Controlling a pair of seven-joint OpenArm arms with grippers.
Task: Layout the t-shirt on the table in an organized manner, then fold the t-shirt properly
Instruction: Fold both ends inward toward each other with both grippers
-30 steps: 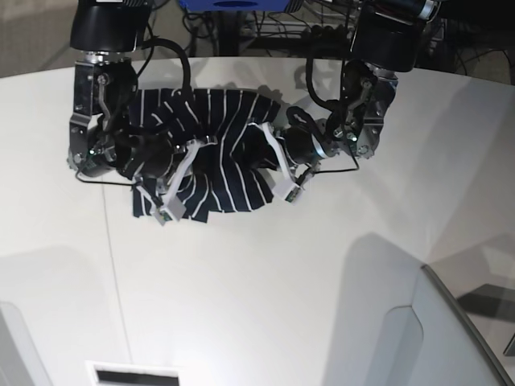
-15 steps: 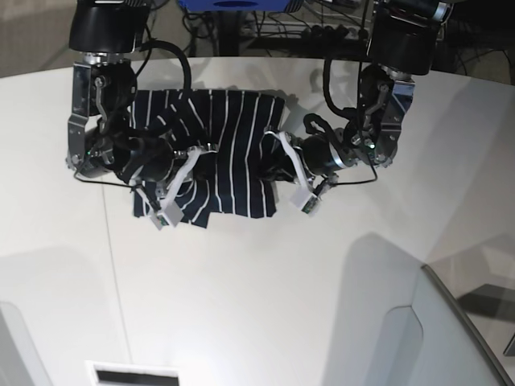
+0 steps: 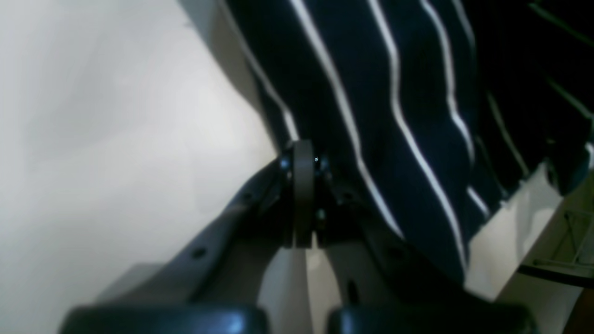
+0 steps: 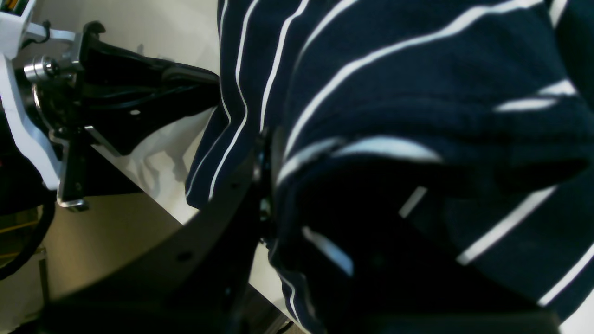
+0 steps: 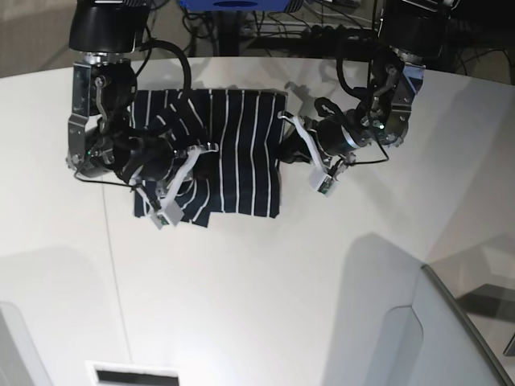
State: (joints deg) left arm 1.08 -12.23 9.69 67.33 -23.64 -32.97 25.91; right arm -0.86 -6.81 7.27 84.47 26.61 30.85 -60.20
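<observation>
A: What do you see in the left wrist view?

B: I see the left gripper (image 3: 301, 195) with its fingers pressed together. The edge of the t-shirt (image 3: 380, 106) is pinched between them and hangs from that point. The white table (image 3: 102, 139) is on the left of the cloth.

A: And the right wrist view?

B: There the t-shirt (image 4: 417, 116) fills most of the picture, bunched and draped over the right gripper (image 4: 269, 185). Its jaws stand narrow and a thick fold of cloth is caught at them. On the left I see the other arm, touching the far edge of the shirt.

A: Now the base view, please.

B: In the base view the t-shirt (image 5: 233, 153) lies at the far part of the table (image 5: 257, 305), between the two arms. Its right half is spread quite flat, with the stripes straight. Its left half is crumpled around the right gripper (image 5: 165, 197). The left gripper (image 5: 302, 149) is at the right edge of the shirt and grips it there.
</observation>
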